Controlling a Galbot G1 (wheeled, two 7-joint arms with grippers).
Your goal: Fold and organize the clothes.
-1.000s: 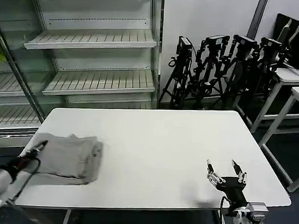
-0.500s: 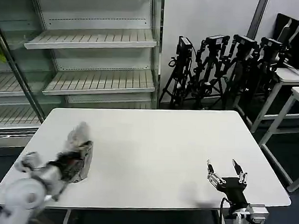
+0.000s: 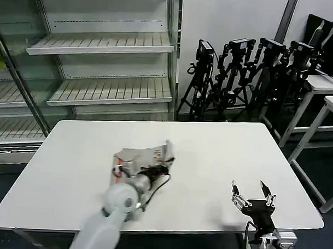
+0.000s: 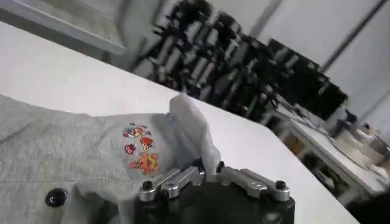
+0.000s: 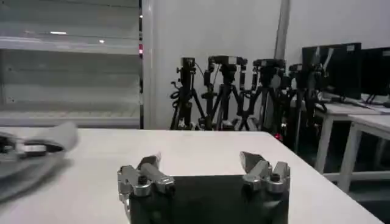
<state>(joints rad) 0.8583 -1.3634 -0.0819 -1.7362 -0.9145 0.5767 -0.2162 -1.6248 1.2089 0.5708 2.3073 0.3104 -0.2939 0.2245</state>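
White laminate formed the table (image 3: 209,148), the biggest thing before the robot. On it, near centre and toward nine o'clock, lay the grey shirt (image 3: 146,156), bunched, one flap standing up, its small chest print (image 4: 141,155) showing. The left gripper (image 3: 155,170) was clenched on the shirt's three o'clock edge. The right gripper (image 3: 252,196) hovered at four o'clock near the table edge, fingers spread and empty. The cotton looked light and limp; it would sag unless taken by a hem or corner.
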